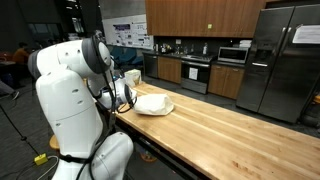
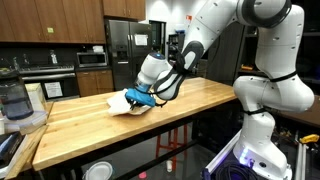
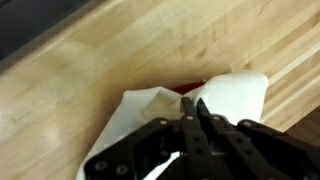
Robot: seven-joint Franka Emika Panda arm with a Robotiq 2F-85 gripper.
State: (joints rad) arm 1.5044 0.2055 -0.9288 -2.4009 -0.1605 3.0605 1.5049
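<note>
Item: my gripper (image 3: 197,112), fingers pressed together on a fold of white cloth (image 3: 235,95). Grasp made, I judged; cloth lay crumpled on wooden counter (image 3: 90,60), not yet raised.

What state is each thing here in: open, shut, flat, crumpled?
Gripper: shut, fingertips together over the cloth; it pinches the cloth.
Cloth: rumpled, lying on the wooden table.
Fridge: doors shut.
Microwave: door shut.
Oven: door shut.
Cabinets: doors shut.
</note>
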